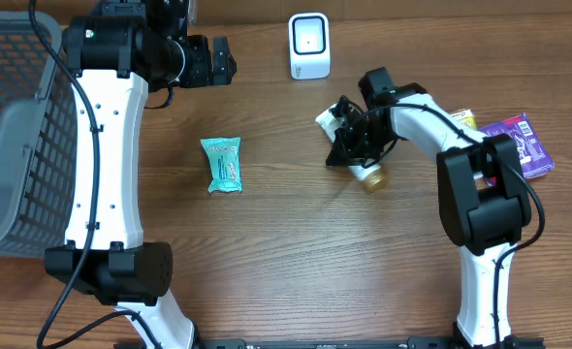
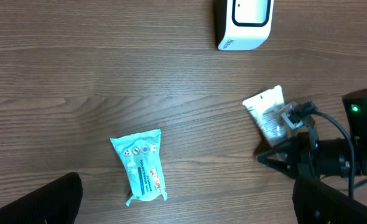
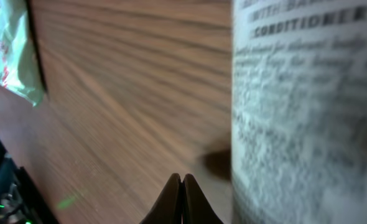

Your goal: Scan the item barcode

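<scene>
On the right half of the table [image 1: 296, 252], a little nearer than the scanner [image 1: 308, 46], the white tube [image 1: 329, 119] lies flat on the wood. This looks like the item meant for scanning, since the right arm is bent down over its middle. Its long axis runs on a diagonal. The flat crimped end points far and left, roughly toward the scanner, and the tan cap [image 1: 373, 178] points near and right.

The right gripper [image 3: 181, 185] has its jaws pressed tight together with nothing between them. In the right wrist view the tube's printed face sits just beside the fingertips, to their right, not in the pinch. By that showing the tube is not held. The left gripper [image 1: 215, 61] hovers far and left of the scanner with its jaws spread wide and empty.

I judge the task to be at its very start. No item faces the scanner's window, and no grasp is secured. What remains is to spread the right jaws, take the tube across its width, lift it, and turn it so the barcode faces the scanner. Where the barcode sits on the tube I cannot tell, because the print is blurred.
</scene>
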Robot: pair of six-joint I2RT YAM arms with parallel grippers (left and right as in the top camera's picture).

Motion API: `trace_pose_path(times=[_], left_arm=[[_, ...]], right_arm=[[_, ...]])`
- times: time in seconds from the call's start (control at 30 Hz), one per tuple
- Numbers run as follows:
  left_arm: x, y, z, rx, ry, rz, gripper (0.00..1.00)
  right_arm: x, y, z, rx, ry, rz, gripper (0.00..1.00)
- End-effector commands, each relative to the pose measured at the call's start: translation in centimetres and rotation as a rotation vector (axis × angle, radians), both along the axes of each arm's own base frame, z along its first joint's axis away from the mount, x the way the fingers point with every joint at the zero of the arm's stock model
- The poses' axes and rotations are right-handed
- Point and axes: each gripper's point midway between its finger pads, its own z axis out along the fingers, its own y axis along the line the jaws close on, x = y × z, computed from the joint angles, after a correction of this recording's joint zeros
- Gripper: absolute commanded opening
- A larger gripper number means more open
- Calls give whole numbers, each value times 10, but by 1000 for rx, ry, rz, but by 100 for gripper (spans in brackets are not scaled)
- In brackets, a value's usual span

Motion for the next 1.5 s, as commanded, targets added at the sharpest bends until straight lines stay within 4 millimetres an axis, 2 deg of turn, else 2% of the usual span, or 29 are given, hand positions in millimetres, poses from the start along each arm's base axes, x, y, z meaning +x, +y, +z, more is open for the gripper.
trace_pose_path(times=[0.0, 0.1, 0.17, 0.3, 0.43, 0.5, 0.63, 0.8, 0.93, 1.0, 1.13, 1.23, 1.3, 1.43, 1.47], left_arm=[[0, -4, 5, 2, -18, -22, 100], [0, -4, 5, 2, -18, -21, 100], [0, -4, 5, 2, -18, -21, 100], [0, -4, 5, 2, -18, -21, 100], [0, -4, 5, 2, -18, -22, 100], [0, -4, 5, 2, -18, -21, 100], [0, -4, 5, 2, -18, -21, 100], [0, -4, 5, 2, -18, -22, 100], [0, -4, 5, 2, -18, -21, 100], [0, -4, 5, 2, -18, -21, 100], [0, -4, 5, 2, -18, -22, 100], [0, -4, 5, 2, -18, -21, 100], [0, -4, 5, 2, -18, -22, 100], [0, -4, 5, 2, -18, -21, 100], [0, -4, 5, 2, -18, -21, 99]], right_arm=[[5, -17, -11, -17, 24, -44, 4], [8, -17, -5, -15, 15, -38, 4], [14, -15, 8, -10, -6, -35, 4], [37, -11, 59, -2, -131, -41, 4], [68, -28, 97, -111, -256, -164, 4], [86, -43, 96, -204, -295, -265, 4], [111, -74, 78, -379, -346, -450, 4], [118, -72, 45, -410, -340, -484, 4], [111, -59, 18, -419, -296, -445, 4], [107, -48, 14, -394, -288, -410, 4], [93, -10, 15, -306, -283, -286, 4], [66, 19, 14, -260, -225, -197, 4], [38, 40, 12, -242, -159, -125, 4], [-1, 64, 13, -226, -68, -40, 4], [-17, 71, 14, -231, -32, -7, 4]])
